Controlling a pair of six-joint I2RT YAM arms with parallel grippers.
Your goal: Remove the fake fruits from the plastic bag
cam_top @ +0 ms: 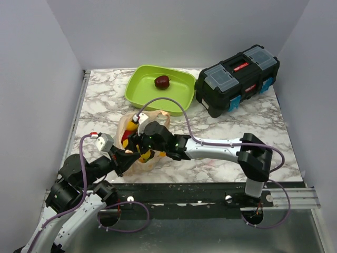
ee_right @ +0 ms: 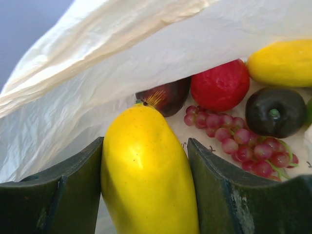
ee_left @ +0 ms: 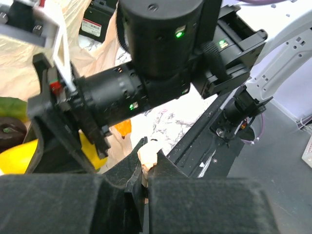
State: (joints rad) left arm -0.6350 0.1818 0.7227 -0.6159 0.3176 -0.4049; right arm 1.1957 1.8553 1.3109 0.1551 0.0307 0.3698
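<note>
Grip looks seated: right fingers (ee_right: 219,195) clamp the yellow fruit (ee_right: 146,185) inside the plastic bag (ee_right: 146,48), near-left on the worktop (cam_top: 237,121), left fingers (ee_left: 209,204) clenched on its edge, so I'd withdraw slowly and straight, keeping film taut.

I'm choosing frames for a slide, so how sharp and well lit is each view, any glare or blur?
Top external: evenly lit, sharp, soft shadows on the marble table. Left wrist: brightly lit, its own jaws a blurred black mass in front, the right arm filling the middle. Right wrist: sharp yellow fruit between the jaws with a soft highlight; plastic bag bright above.
</note>
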